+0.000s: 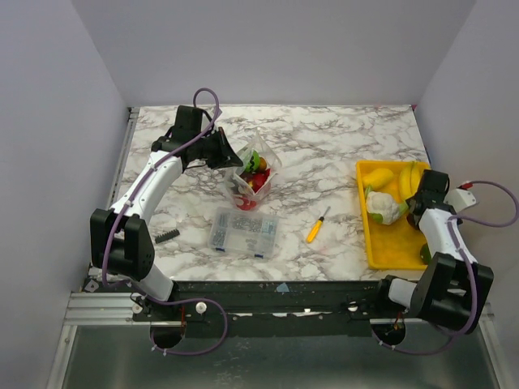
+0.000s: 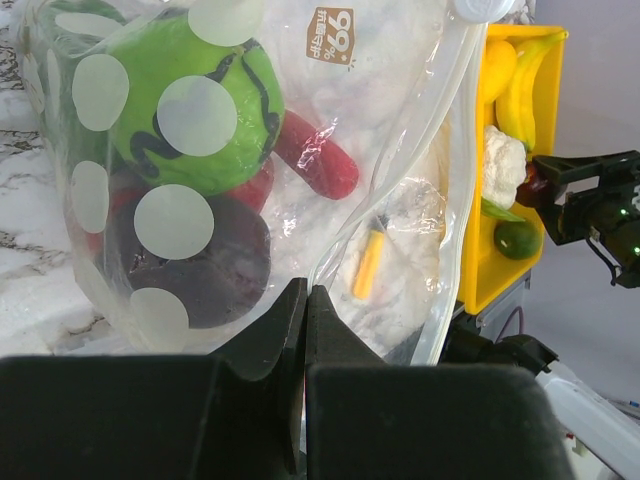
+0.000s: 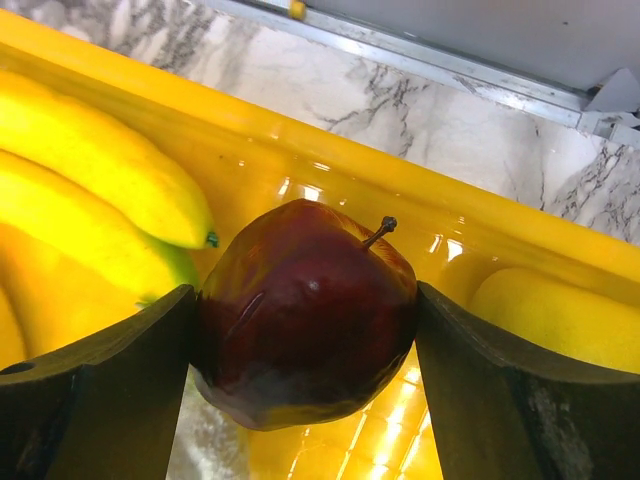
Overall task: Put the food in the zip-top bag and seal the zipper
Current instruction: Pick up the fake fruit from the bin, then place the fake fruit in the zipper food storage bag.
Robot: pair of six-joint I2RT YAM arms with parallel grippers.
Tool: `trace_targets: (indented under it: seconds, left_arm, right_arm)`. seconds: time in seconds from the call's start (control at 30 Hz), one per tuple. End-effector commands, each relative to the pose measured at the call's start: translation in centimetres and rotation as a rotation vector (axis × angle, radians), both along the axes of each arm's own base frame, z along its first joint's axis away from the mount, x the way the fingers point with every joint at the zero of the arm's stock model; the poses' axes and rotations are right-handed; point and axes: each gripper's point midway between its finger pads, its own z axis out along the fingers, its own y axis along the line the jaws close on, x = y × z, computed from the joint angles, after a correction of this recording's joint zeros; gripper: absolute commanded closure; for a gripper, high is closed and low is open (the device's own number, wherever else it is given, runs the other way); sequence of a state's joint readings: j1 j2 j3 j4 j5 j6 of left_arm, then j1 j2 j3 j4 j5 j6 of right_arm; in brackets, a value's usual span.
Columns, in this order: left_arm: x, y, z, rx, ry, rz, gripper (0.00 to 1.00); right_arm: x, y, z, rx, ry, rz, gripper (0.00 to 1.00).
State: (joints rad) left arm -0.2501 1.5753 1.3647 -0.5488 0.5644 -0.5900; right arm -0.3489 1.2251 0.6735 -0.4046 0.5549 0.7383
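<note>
The zip-top bag (image 1: 253,172) stands at the table's back middle, holding a green toy (image 2: 190,110), a red one (image 2: 315,155) and a dark purple one (image 2: 200,260). Its zipper (image 2: 455,180) runs down the bag's open side. My left gripper (image 2: 306,300) is shut on the bag's plastic edge. At the right, the yellow tray (image 1: 377,243) holds more food: a white cauliflower (image 1: 385,207), bananas (image 3: 90,190) and a lime (image 1: 425,253). My right gripper (image 3: 305,330) is over the tray, both fingers pressed against a dark red apple (image 3: 305,310).
A rigid clear compartment box (image 1: 243,231) lies in front of the bag. A yellow-handled screwdriver (image 1: 317,225) lies between the box and the tray. A small black part (image 1: 168,236) sits by the left arm. Grey walls close in the table on three sides.
</note>
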Motion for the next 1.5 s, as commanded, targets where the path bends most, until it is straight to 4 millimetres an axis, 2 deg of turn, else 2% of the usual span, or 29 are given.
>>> trace_targets:
  seconds: [0.0, 0.17, 0.23, 0.3, 0.43, 0.53, 0.6, 0.7, 0.77, 0.83, 0.87, 0.93, 1.1, 1.23, 1.37, 1.47]
  left_arm:
    - [-0.2, -0.1, 1.7, -0.008, -0.050, -0.013, 1.00]
    - [-0.3, -0.3, 1.8, -0.019, -0.048, -0.020, 1.00]
    - [-0.3, -0.3, 2.0, -0.024, -0.050, -0.022, 1.00]
    - [-0.3, -0.4, 2.0, -0.026, -0.050, -0.024, 1.00]
    - [-0.3, -0.3, 2.0, -0.025, -0.053, -0.024, 1.00]
    - [-0.3, -0.3, 2.1, -0.023, -0.057, -0.023, 1.00]
    - [-0.3, -0.2, 2.0, -0.019, -0.057, -0.020, 1.00]
    - [-0.3, -0.2, 2.0, -0.020, -0.055, -0.021, 1.00]
    - [-0.2, -0.2, 2.0, -0.020, -0.056, -0.021, 1.00]
    - [-0.3, -0.1, 2.0, -0.014, -0.060, -0.020, 1.00]
    - [-0.2, -0.1, 2.1, -0.012, -0.064, -0.017, 1.00]
    - [-0.2, 0.1, 2.1, -0.008, -0.064, -0.013, 1.00]
    - [-0.3, 0.0, 2.4, -0.017, -0.065, -0.016, 1.00]
    - [-0.4, 0.1, 2.6, -0.023, -0.070, -0.016, 1.00]
    - [-0.5, 0.0, 2.9, -0.035, -0.073, -0.021, 1.00]
    - [-0.5, 0.1, 2.9, -0.034, -0.076, -0.019, 1.00]
  right_arm:
    - [0.5, 0.4, 2.5, 0.004, -0.082, 0.026, 0.77]
    - [2.4, 3.3, 6.7, 0.054, -0.227, 0.134, 0.85]
    - [4.0, 5.6, 9.4, 0.053, -0.323, 0.230, 0.87]
    - [6.2, 8.8, 12.0, 0.068, -0.434, 0.378, 0.90]
    - [10.2, 17.7, 16.1, 0.128, -0.571, 0.675, 0.93]
    - [11.8, 25.7, 18.0, 0.122, -0.621, 0.868, 0.93]
    - [12.1, 31.6, 18.9, 0.081, -0.629, 0.999, 0.93]
    - [11.1, 40.8, 21.1, 0.006, -0.657, 1.201, 0.92]
    - [10.4, 45.2, 22.2, -0.038, -0.671, 1.282, 0.92]
    - [10.0, 48.0, 23.5, -0.060, -0.705, 1.328, 0.92]
    - [10.1, 48.8, 23.8, -0.065, -0.716, 1.340, 0.91]
    - [10.6, 49.2, 23.9, -0.069, -0.719, 1.318, 0.91]
    - [11.4, 49.7, 21.9, -0.095, -0.657, 1.314, 0.87]
    - [11.2, 49.8, 20.1, -0.090, -0.617, 1.327, 0.61]
    - [11.0, 50.2, 19.2, -0.087, -0.577, 1.363, 0.29]
    - [11.5, 50.5, 18.1, -0.091, -0.491, 1.343, 0.14]
